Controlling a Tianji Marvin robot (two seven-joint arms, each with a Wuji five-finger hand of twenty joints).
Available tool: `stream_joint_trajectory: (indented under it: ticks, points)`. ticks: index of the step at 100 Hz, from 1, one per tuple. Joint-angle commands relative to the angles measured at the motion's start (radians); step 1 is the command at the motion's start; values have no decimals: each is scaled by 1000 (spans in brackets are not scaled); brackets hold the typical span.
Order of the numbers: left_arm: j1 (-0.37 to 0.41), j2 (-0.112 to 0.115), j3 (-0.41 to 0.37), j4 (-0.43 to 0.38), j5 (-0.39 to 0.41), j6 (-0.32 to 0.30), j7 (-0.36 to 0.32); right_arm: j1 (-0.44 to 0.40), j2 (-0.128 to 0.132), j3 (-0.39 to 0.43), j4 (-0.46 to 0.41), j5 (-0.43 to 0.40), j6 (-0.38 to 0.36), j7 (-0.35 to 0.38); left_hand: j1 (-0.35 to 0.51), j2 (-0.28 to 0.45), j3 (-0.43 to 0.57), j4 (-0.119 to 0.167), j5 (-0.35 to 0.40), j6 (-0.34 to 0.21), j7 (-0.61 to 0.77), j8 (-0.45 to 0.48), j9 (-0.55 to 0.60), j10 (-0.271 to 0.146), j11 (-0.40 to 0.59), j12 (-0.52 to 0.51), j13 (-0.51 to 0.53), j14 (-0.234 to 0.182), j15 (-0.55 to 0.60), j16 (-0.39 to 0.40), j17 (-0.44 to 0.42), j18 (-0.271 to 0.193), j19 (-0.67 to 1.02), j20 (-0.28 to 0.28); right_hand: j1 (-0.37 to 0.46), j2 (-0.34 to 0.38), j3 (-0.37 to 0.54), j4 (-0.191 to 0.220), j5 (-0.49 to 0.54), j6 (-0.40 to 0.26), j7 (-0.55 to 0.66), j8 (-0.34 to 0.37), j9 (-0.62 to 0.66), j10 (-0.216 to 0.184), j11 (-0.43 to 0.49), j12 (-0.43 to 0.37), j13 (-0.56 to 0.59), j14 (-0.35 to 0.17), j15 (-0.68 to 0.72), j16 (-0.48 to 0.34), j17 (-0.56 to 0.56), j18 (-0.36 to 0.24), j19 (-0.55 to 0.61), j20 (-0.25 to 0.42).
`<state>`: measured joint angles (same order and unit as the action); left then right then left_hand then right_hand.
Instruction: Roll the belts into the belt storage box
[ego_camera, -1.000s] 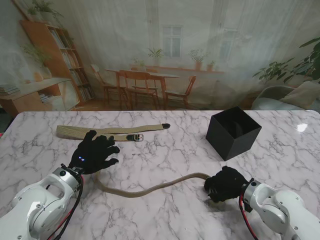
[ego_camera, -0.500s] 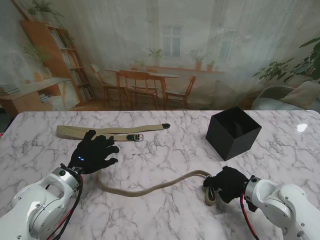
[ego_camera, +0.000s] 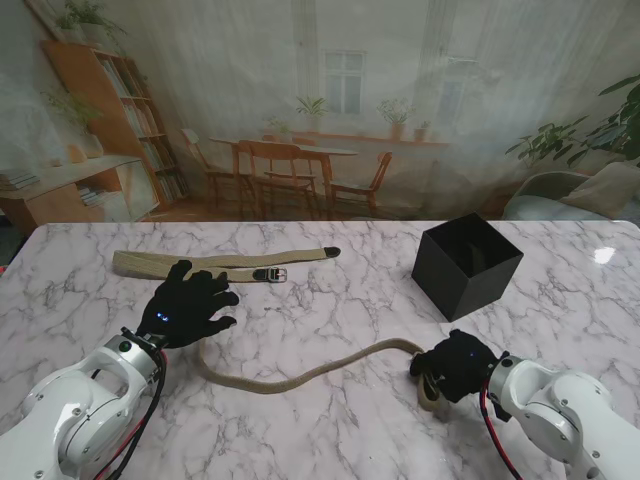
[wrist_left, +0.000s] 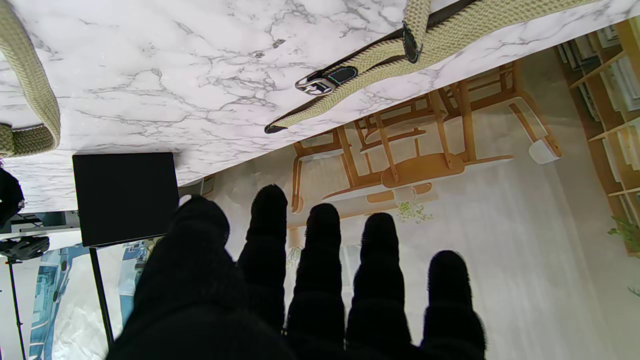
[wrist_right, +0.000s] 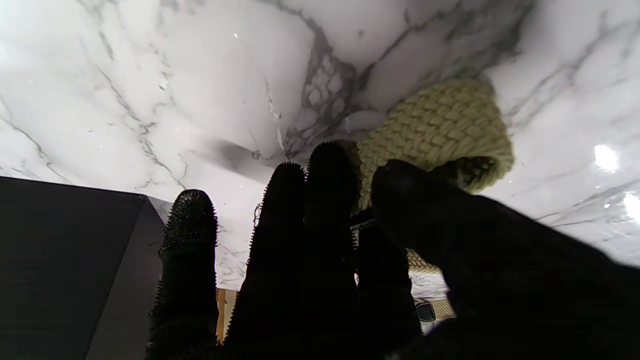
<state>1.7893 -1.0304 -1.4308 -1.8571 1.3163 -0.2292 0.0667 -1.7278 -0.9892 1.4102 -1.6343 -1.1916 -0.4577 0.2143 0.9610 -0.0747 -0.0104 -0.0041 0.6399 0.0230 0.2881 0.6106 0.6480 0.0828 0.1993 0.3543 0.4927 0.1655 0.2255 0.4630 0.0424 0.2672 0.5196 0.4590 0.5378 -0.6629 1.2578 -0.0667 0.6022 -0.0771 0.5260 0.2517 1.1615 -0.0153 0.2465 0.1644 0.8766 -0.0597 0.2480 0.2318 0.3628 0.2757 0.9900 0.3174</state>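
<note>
Near belt (ego_camera: 300, 378): tan woven strap lying on the marble table (ego_camera: 330, 300), running in a shallow curve from a point just beside the left hand across to the right hand. Its right end is turned into a small coil (ego_camera: 430, 385) standing on edge at the right hand's fingertips. In the right wrist view the coil (wrist_right: 440, 130) shows braided weave, with thumb and fingers wrapped against it.

Right hand (ego_camera: 458, 367): black-gloved, near right of the table, fingers curled together and clamped on the coiled end of the near belt. Right wrist view confirms contact; fingers (wrist_right: 330, 200) press the roll against the table top.

Far belt (ego_camera: 225, 263): second tan strap, lying flat and straight at the far left of the table, folded over on itself, metal buckle (ego_camera: 270, 274) toward its middle, dark tip at its right end. Left wrist view shows the same buckle (wrist_left: 320, 82) and a dark keeper loop beside it. Untouched, apart from both hands.

Belt storage box (ego_camera: 466, 265): black, open-topped, far right of the table, well apart from the far belt, near the right hand but not touching it. Nothing visible inside.

Left hand (ego_camera: 187, 305): black-gloved, near left, palm down, fingers spread apart, holding nothing. It sits between the far belt and the left end of the near belt; it is held clear of the table.
</note>
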Motion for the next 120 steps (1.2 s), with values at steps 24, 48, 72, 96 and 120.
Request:
stream_joint_trajectory:
  ticks: [24, 48, 72, 96, 120]
  points:
    - [3, -2, 1, 2, -1, 3, -8, 3, -3, -17, 29, -30, 14, -54, -16, 40, -7, -16, -13, 25, -12, -9, 23, 15, -6, 14, 18, 13, -4, 12, -22, 51, -39, 4, 116, -29, -74, -134, 148, -8, 169, -130, 108, -85, -36, 35, 84, -71, 35, 5, 55, -4, 53, -19]
    - [3, -2, 1, 2, 0, 2, -8, -7, -4, -8, 13, -17, 16, -30, -18, 40, -8, -16, -13, 23, -12, -8, 24, 14, -5, 14, 19, 12, -4, 12, -22, 49, -40, 4, 167, 11, 105, 28, 128, 13, 112, -42, 52, -99, -24, -11, 63, -60, 28, 5, 41, -10, 53, -13]
    - [4, -2, -1, 2, -1, 2, -6, 0, -4, -35, 41, -62, 43, -110, -18, 41, -8, -16, -12, 25, -11, -8, 23, 16, -6, 14, 18, 13, -4, 12, -22, 51, -42, 4, 33, -25, -223, -206, 174, -197, 438, -101, 38, -15, 68, 71, 106, 36, 78, 68, 59, 75, 73, -14]
    - [3, -2, -1, 3, -1, 2, -6, -10, -13, -37, 37, 4, 72, -102, -18, 42, -7, -16, -12, 23, -12, -9, 24, 16, -6, 14, 19, 13, -4, 12, -22, 51, -43, 4, -29, 23, -292, -212, 250, -240, 519, 7, -393, 106, 89, 80, -52, 150, 35, 117, 50, 261, 29, 20]
    - [3, -2, 1, 3, 0, 1, -7, 1, -17, -48, 65, 43, 56, -132, -21, 42, -8, -16, -10, 24, -11, -9, 24, 16, -6, 14, 19, 13, -4, 12, -22, 51, -44, 4, -6, 9, -253, -213, 295, -134, 533, -86, -404, 77, 54, 36, -92, 127, 18, 53, 50, 243, 3, 2]
